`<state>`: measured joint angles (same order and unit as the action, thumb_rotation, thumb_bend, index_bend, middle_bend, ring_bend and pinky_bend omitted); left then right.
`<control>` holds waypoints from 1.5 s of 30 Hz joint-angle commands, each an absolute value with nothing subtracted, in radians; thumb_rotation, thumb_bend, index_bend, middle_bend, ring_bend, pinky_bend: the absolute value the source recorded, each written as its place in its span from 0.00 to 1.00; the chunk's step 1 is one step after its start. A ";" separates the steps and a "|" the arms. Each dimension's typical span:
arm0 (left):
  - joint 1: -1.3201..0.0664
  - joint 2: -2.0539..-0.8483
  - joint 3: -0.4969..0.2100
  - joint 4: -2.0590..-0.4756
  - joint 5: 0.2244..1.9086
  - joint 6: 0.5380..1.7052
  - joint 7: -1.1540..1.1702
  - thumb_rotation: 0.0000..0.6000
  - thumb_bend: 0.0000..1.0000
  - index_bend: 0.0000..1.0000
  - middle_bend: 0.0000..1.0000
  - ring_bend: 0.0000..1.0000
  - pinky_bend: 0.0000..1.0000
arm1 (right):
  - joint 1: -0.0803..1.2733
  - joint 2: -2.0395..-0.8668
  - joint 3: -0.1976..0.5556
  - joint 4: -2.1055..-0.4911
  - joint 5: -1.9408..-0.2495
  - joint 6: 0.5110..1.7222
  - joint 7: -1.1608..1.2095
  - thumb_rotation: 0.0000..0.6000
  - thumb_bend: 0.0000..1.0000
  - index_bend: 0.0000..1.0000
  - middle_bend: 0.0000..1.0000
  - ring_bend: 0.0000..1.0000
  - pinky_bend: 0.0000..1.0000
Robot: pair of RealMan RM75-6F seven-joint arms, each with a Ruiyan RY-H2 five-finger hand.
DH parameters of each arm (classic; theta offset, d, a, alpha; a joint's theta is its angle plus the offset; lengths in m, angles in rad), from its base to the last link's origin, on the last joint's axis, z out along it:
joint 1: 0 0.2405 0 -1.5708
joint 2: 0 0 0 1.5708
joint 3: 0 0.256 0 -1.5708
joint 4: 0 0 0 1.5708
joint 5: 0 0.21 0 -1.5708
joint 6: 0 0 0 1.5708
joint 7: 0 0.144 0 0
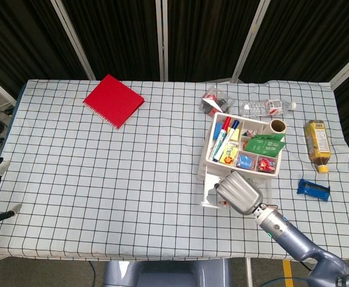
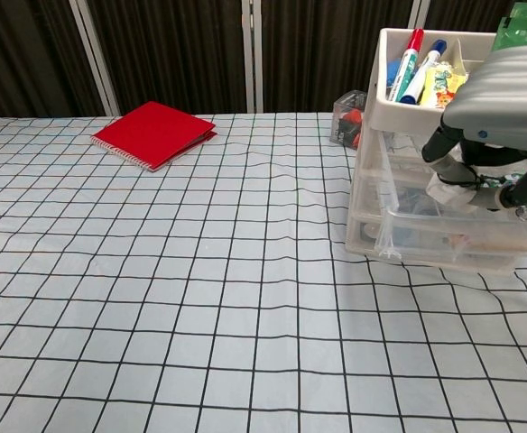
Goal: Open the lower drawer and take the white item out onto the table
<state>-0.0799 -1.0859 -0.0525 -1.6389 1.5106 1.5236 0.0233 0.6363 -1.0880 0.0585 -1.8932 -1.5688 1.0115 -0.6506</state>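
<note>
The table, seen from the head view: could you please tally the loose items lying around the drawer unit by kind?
Bottles: 2, clear and amber
Red notebook: 1
Blue item: 1
Clear box: 1
Total: 5

Red notebook (image 1: 113,99), water bottle (image 1: 266,107), blue packet (image 1: 314,189) on checked tablecloth (image 1: 103,173)
</note>
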 commanded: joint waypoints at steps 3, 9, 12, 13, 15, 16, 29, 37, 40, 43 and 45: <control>-0.078 -1.083 -0.053 -1.640 1.511 1.526 0.019 1.00 0.12 0.00 0.00 0.00 0.00 | 0.627 -1.067 0.058 -1.925 -1.576 1.024 -0.664 1.00 0.36 0.70 1.00 1.00 0.75; -0.078 -1.082 -0.052 -1.642 1.514 1.529 0.018 1.00 0.12 0.00 0.00 0.00 0.00 | 0.617 -1.042 0.062 -1.966 -1.588 1.043 -0.686 1.00 0.36 0.70 1.00 1.00 0.75; -0.077 -1.081 -0.052 -1.643 1.515 1.531 0.018 1.00 0.12 0.00 0.00 0.00 0.00 | 0.613 -1.035 0.069 -1.983 -1.595 1.058 -0.694 1.00 0.36 0.70 1.00 1.00 0.75; -0.076 -1.081 -0.052 -1.643 1.516 1.532 0.018 1.00 0.12 0.00 0.00 0.00 0.00 | 0.611 -1.036 0.075 -1.989 -1.602 1.068 -0.698 1.00 0.36 0.70 1.00 1.00 0.75; -0.075 -1.080 -0.052 -1.645 1.517 1.535 0.017 1.00 0.12 0.00 0.00 0.00 0.00 | 0.608 -1.045 0.082 -1.992 -1.611 1.086 -0.708 1.00 0.36 0.70 1.00 1.00 0.75; -0.075 -1.080 -0.052 -1.645 1.518 1.535 0.017 1.00 0.12 0.00 0.00 0.00 0.00 | 0.607 -1.048 0.084 -1.992 -1.613 1.090 -0.712 1.00 0.36 0.70 1.00 1.00 0.75; -0.076 -1.074 -0.051 -1.644 1.510 1.524 0.003 1.00 0.12 0.00 0.00 0.00 0.00 | 0.643 -1.204 0.156 -1.949 -1.598 1.115 -0.797 1.00 0.36 0.70 1.00 1.00 0.75; -0.075 -1.068 -0.056 -1.642 1.504 1.526 -0.017 1.00 0.12 0.00 0.00 0.00 0.00 | 0.684 -1.280 0.198 -1.923 -1.570 1.108 -0.883 1.00 0.25 0.60 1.00 1.00 0.75; -0.076 -1.066 -0.056 -1.640 1.504 1.524 -0.023 1.00 0.12 0.00 0.00 0.00 0.00 | 0.684 -1.287 0.200 -1.922 -1.552 1.108 -0.907 1.00 0.19 0.51 1.00 1.00 0.75; -0.075 -1.065 -0.056 -1.640 1.507 1.527 -0.026 1.00 0.12 0.00 0.00 0.00 0.00 | 0.680 -1.287 0.194 -1.921 -1.541 1.111 -0.928 1.00 0.16 0.44 1.00 1.00 0.75; -0.074 -1.065 -0.055 -1.640 1.508 1.528 -0.026 1.00 0.12 0.00 0.00 0.00 0.00 | 0.677 -1.283 0.192 -1.922 -1.539 1.115 -0.938 1.00 0.15 0.42 1.00 1.00 0.75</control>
<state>-0.0745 -1.0650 -0.0552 -1.6401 1.5082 1.5276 -0.0257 0.6786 -1.2842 0.1930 -1.9218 -1.5406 1.1139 -0.9358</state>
